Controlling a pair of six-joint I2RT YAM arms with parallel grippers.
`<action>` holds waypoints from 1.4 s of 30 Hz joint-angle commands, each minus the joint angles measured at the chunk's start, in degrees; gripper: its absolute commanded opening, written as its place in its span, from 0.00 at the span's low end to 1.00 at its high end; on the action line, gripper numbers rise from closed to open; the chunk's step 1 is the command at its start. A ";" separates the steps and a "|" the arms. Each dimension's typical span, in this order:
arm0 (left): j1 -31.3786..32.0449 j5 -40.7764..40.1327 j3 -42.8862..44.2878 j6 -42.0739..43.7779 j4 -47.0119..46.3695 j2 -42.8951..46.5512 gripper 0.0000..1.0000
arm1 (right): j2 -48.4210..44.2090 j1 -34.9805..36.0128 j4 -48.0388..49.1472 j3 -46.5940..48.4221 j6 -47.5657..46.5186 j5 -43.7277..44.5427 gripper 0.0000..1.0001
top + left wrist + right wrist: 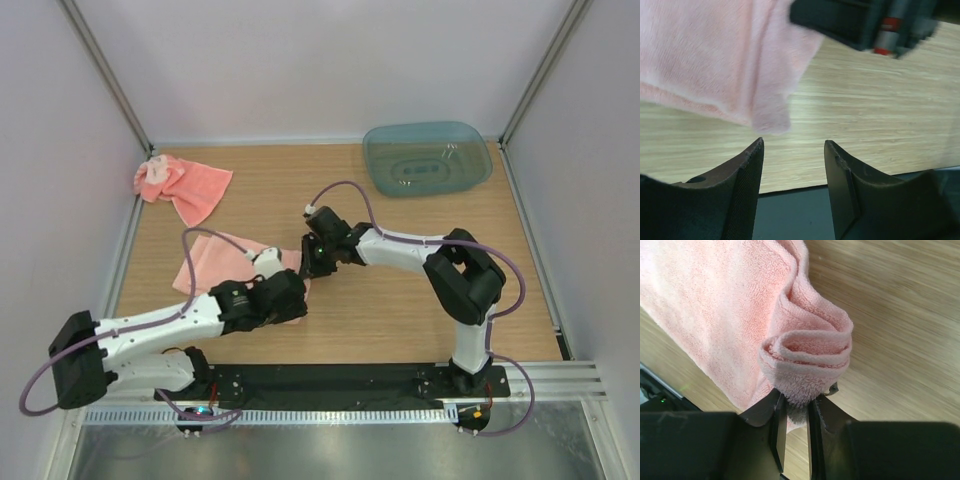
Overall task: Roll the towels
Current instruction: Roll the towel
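Observation:
One salmon-pink towel lies on the wooden table between the two arms. In the right wrist view its near end is curled into a loose roll. My right gripper is shut on that rolled end, with terry pile squeezed between the fingers; from above, the right gripper sits at the towel's right edge. My left gripper is open and holds nothing; a corner of the towel lies just beyond its tips. From above, the left gripper is at the towel's near corner. A second towel lies crumpled at the back left.
A translucent blue-green tub stands at the back right. Enclosure walls with metal corner posts stand on the left, back and right. A black base rail runs along the near edge. Cables loop above both arms.

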State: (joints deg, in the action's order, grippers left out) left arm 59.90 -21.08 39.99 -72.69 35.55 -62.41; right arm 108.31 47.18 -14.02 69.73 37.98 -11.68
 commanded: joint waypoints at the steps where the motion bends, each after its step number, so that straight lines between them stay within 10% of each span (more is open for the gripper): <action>1: 5.65 -11.33 8.58 10.01 1.28 -5.34 0.52 | 0.15 -0.07 -12.51 5.05 -3.87 3.59 0.10; 15: 13.31 -23.48 14.69 17.58 -2.32 -21.96 0.55 | -1.78 -0.16 -19.46 7.52 -5.37 2.72 0.08; 42: 15.16 -19.35 2.65 14.68 -13.92 -31.98 0.63 | -2.14 -0.68 -21.40 8.14 -5.37 -0.80 0.08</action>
State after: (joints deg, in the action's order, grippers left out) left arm 74.98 -42.30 46.72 -53.58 21.63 -92.77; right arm 108.38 46.78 -32.60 75.88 33.69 -10.87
